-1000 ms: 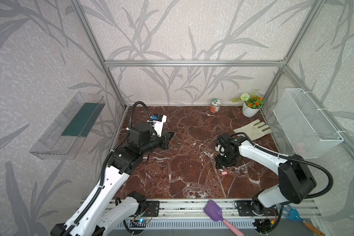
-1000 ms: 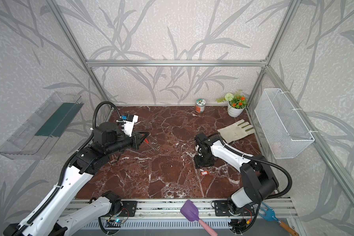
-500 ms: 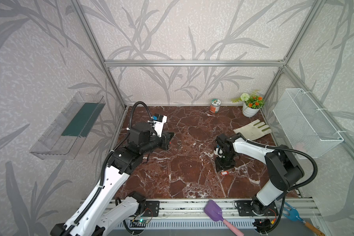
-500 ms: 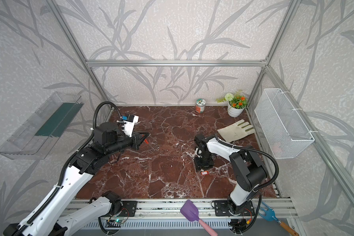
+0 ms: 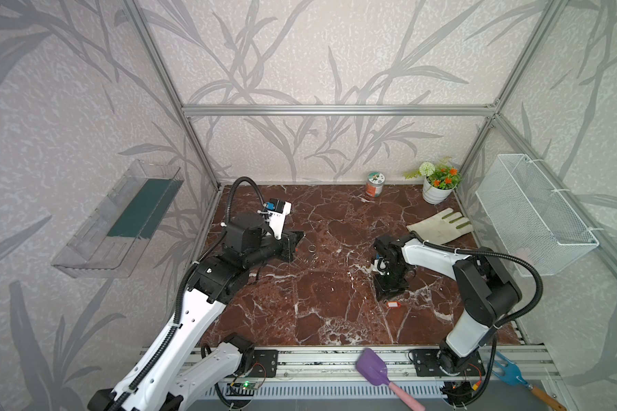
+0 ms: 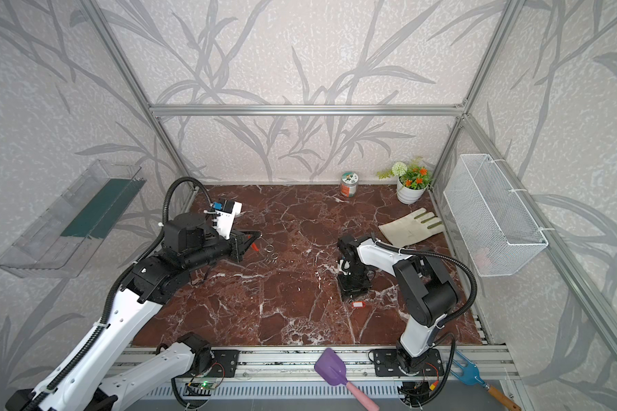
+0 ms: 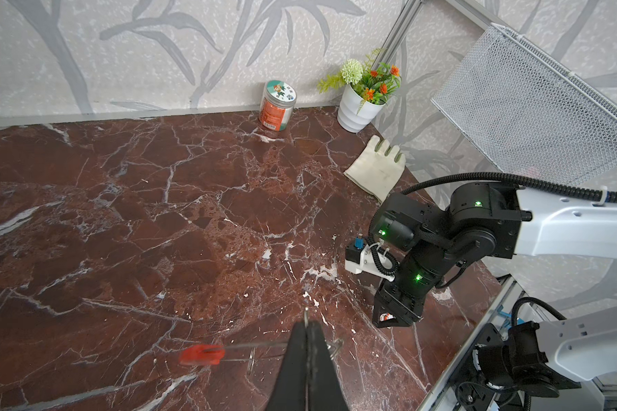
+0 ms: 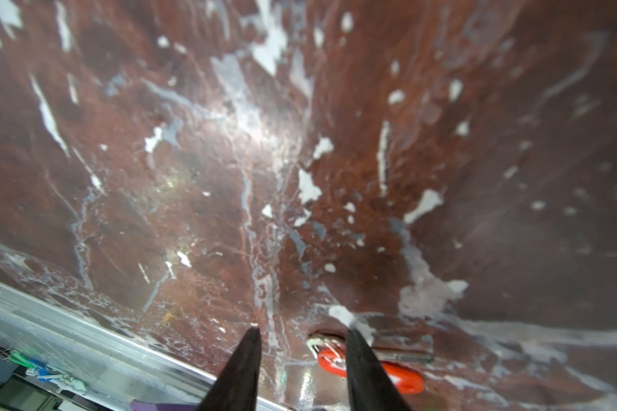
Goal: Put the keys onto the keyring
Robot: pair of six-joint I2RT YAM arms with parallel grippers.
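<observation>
My left gripper [image 5: 297, 240] [image 6: 253, 239] [image 7: 309, 323] is shut on the keyring [image 7: 257, 344] and holds it above the table at the left. The hoop shows edge-on as a thin grey band, its red section [image 7: 202, 355] off to one side. The keys, a red-orange tag [image 5: 392, 304] [image 6: 359, 304] [image 8: 403, 373] with a white label, lie flat on the marble table [image 5: 335, 302]. My right gripper [image 5: 389, 293] [image 6: 353, 293] [image 8: 301, 331] points down right at the tag, jaws apart. The tag's tiny metal ring [image 8: 323, 343] sits just inside one finger, whose tip covers part of the tag.
Small silver split rings [image 5: 311, 248] hang on the held keyring by the left gripper. A glove [image 5: 439, 226], a flower pot [image 5: 435, 190] and a jar [image 5: 374, 184] are at the back right. A wire basket [image 5: 535, 213] hangs on the right wall; a purple spatula [image 5: 374, 366] lies on the front rail.
My right gripper has come forward and down to the tag, its jaws have narrowed, and that arm's elbow has folded inward. The left arm and keyring have not moved.
</observation>
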